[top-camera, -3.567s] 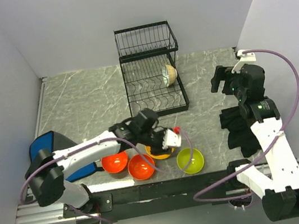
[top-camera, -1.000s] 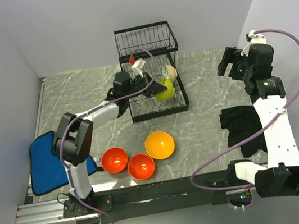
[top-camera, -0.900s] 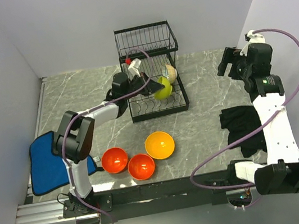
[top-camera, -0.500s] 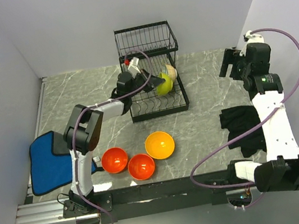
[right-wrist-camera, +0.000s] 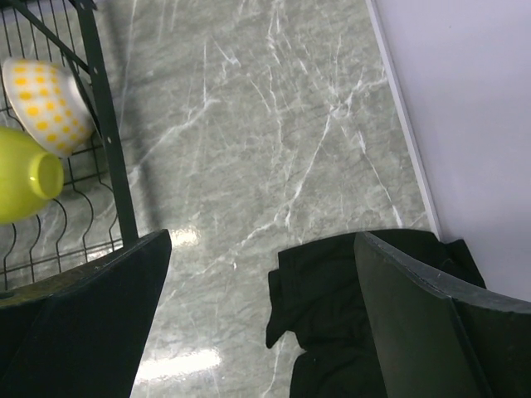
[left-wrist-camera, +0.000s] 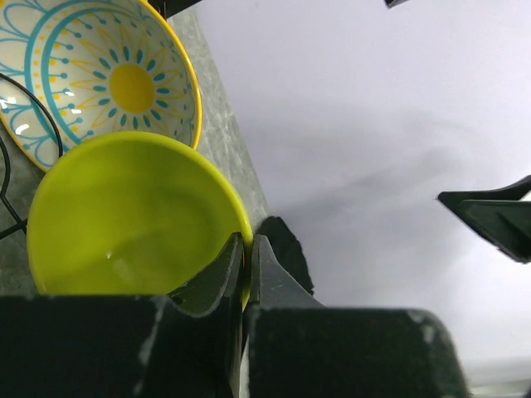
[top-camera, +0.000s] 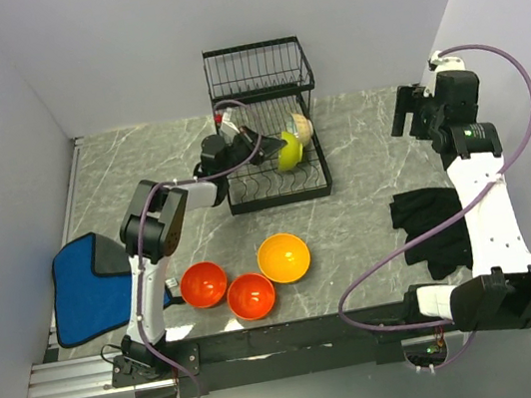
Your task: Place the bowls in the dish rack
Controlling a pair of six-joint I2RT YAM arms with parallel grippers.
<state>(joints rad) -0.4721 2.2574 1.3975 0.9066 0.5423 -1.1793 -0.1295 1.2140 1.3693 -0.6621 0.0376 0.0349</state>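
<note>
Left gripper (left-wrist-camera: pixel 246 265) pinches the lime green bowl (left-wrist-camera: pixel 124 215) by its rim, just beside the patterned bowl (left-wrist-camera: pixel 99 75); dropped off-slot, it might tip into it. Right gripper (right-wrist-camera: pixel 262 236) sits spread.

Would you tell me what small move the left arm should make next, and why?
Probably ease the green bowl down into the rack: the left gripper pinches its rim, it tilts beside the patterned bowl, and whether it's seated isn't clear.

Glossy green bowl (left-wrist-camera: pixel 124 215) — wire rack (top-camera: pixel 286 199)
</note>
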